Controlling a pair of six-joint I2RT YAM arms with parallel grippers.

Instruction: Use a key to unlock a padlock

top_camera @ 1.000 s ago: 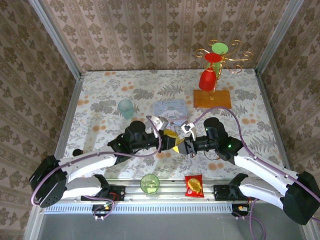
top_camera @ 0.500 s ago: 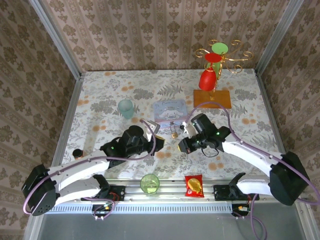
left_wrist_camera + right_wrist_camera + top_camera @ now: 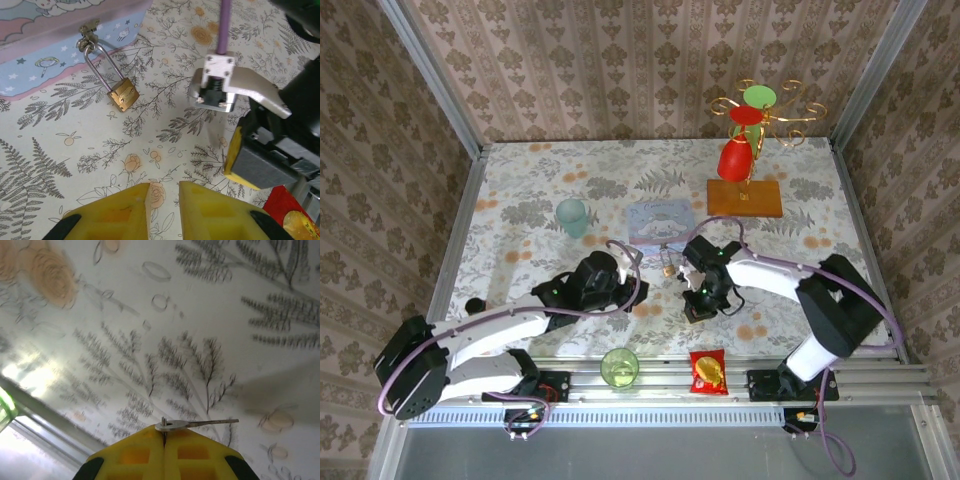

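Observation:
The tiny brass padlock lies on the floral cloth, its thin shackle hooked through the hasp of the pale blue tin. In the top view the padlock sits just in front of the tin. My left gripper hovers near it, slightly open, with bare cloth between its yellow fingers. My right gripper is shut on the head of the thin silvery key, whose blade sticks out sideways to the right. In the top view my right gripper points at the near edge.
A teal cup stands at the left of the tin. A gold stand with a red cup is at the back right. A green cup and a red snack packet sit on the near rail.
Both grippers met close together over the middle a second ago and have since drawn apart. The right gripper has swung round to face the near edge. The padlock has come into sight between them.

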